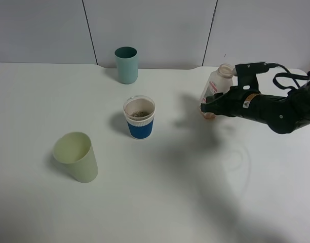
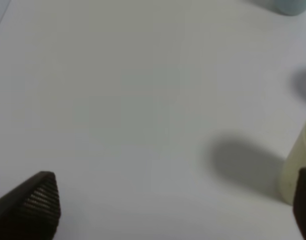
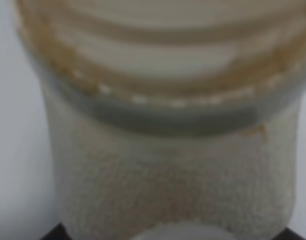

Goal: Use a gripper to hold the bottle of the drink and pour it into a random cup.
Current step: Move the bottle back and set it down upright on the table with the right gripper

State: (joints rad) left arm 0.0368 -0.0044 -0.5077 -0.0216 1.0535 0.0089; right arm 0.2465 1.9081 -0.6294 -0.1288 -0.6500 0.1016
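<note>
1. Jaws of the right gripper (image 1: 209, 107) are clamped on the bottle (image 1: 216, 88), gripping its lower body from the side; the bottle is lifted off the table (image 1: 160, 202) and leans a little, its open neck up and toward the back wall.
2. Jaws of the left gripper (image 2: 173, 210) stand wide apart, with only two dark fingertips (image 2: 40, 197) showing at the edges of its wrist view and bare table between them.
3. The high view alone shows the whole layout: the cup (image 1: 139, 117) with the blue sleeve near the middle of the table, brown drink inside it, the teal cup (image 1: 126, 64) behind it near the far edge, and the pale green cup (image 1: 76, 156) in front to the left.
4. The right wrist view shows only the bottle (image 3: 168, 125) up close and blurred: a wide threaded neck with brownish residue and a frosted-looking wall below.
5. The left wrist view catches the pale green cup (image 2: 298, 170) beside one fingertip and a sliver of the teal cup (image 2: 290, 6) at the frame's edge.
6. Open white table lies between the held bottle and the blue-sleeved cup, which sits well apart to the left of the right gripper; the front half of the table is open too.
</note>
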